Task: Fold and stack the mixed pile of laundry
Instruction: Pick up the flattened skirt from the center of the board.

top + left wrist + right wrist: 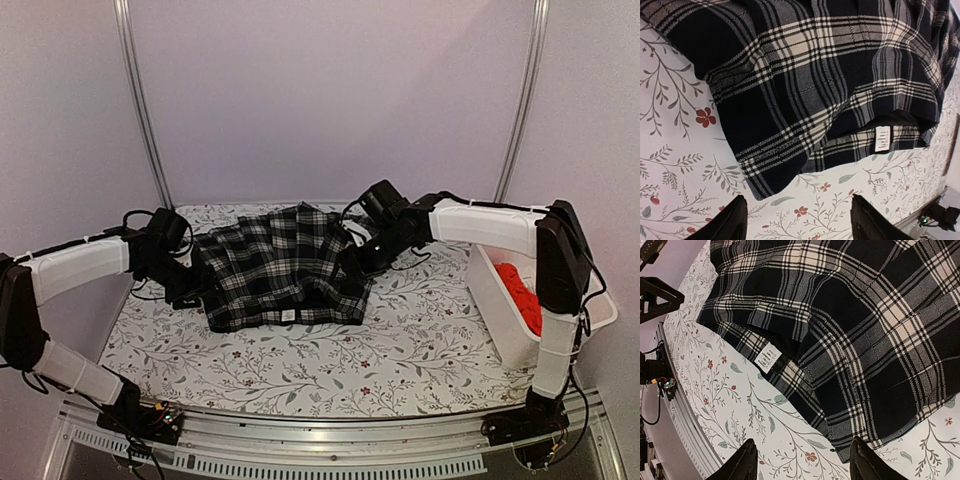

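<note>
1. Plainly, the plaid garment [280,265] lay near the middle of the floral tabletop [300,370], between the two arms. Its layers were doubled over one another and a white label [882,139] showed at its near edge
2. The left tool [799,210] stood open with nothing between its fingers, just beside the garment's left edge and over bare tabletop
3. The right tool [802,450] was likewise open and empty, at the garment's right side
4. The red shirt [520,285] sat bunched in the white basket [500,325] at the right, well apart from the plaid one and seemingly not yet handled
5. By this reckoning the task was under halfway. The plaid piece looked only partly folded, its outline uneven, and the red shirt had yet to be fetched, folded and stacked
</note>
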